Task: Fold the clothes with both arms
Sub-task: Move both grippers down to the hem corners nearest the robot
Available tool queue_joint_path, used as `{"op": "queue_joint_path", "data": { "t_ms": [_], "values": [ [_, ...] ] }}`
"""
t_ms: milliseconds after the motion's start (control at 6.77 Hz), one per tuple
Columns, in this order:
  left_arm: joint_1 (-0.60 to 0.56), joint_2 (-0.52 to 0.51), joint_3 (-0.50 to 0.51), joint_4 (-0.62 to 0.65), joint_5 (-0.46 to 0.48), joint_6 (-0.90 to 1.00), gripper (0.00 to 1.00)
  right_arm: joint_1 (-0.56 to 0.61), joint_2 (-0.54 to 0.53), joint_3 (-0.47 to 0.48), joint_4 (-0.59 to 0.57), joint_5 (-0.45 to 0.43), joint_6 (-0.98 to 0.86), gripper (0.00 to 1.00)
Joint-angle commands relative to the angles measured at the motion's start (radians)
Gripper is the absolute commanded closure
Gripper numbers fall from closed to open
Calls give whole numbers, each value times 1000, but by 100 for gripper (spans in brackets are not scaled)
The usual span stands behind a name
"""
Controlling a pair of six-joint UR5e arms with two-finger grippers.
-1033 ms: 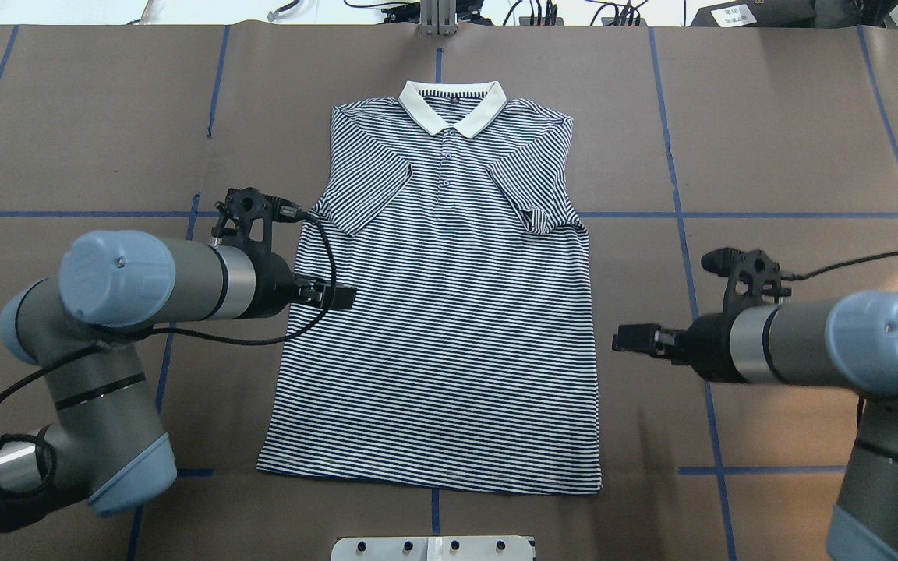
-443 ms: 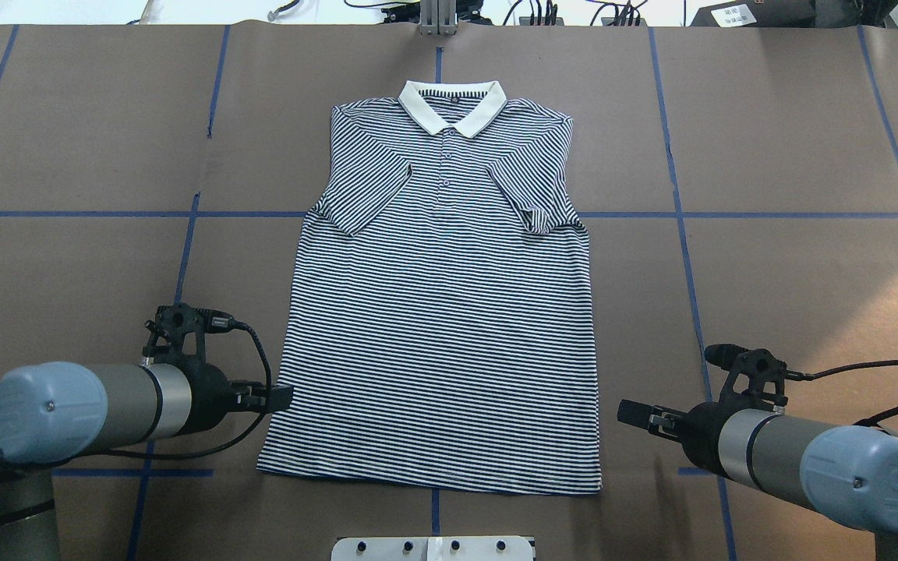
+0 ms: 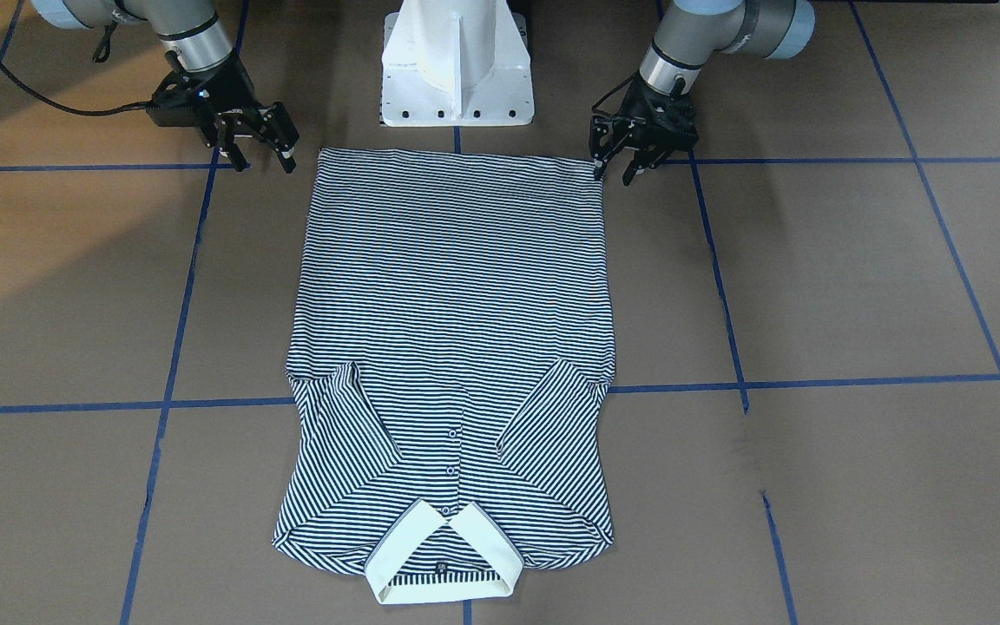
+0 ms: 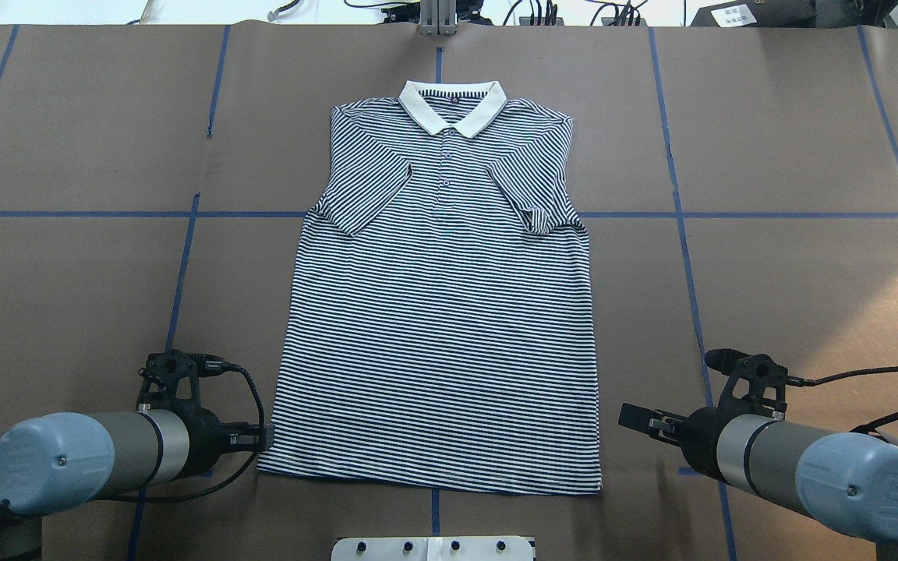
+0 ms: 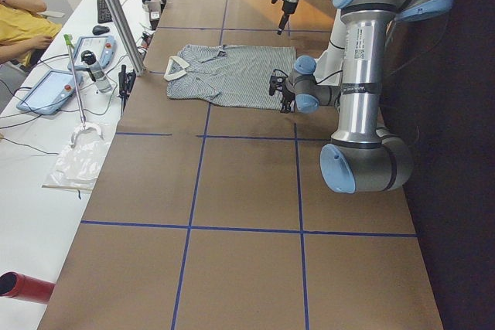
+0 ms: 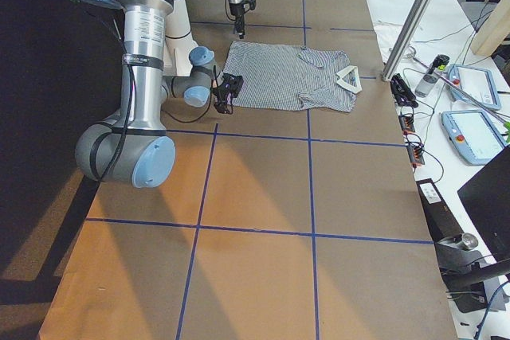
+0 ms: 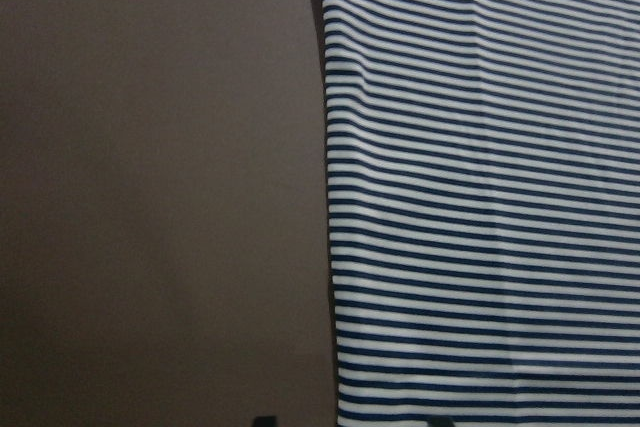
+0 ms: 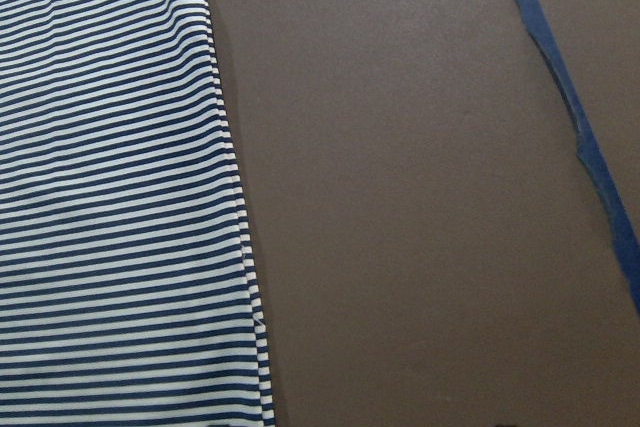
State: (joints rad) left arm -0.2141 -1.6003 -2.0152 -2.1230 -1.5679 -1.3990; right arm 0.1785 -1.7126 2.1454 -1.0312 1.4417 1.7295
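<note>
left end effector (image 3: 615,171) moved to shirt (image 3: 452,286) hem | right end effector (image 3: 266,163) moved too | both open, empty

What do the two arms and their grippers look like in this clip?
Both the left arm and right arm are grey-and-silver tubes with rounded light blue joint caps. The left gripper and right gripper are black, with two jaws each; a black cable loops from each wrist.

Left hand (image 3: 617,167) low, jaws apart, right hand (image 3: 264,154) low, jaws spread wide, both pointing downward
</note>
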Motion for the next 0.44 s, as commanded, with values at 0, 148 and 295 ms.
{"op": "queue_joint_path", "data": {
  "t_ms": [0,148,295],
  "values": [
    [27,-1,0,24,9,-20,47,-10,1,1,-3,-3,1,8],
    [30,-3,0,25,9,-26,50,-10,2,1,-3,-4,1,8],
    [39,-6,0,25,9,-38,51,-10,2,1,-3,-4,1,8]
  ]
}}
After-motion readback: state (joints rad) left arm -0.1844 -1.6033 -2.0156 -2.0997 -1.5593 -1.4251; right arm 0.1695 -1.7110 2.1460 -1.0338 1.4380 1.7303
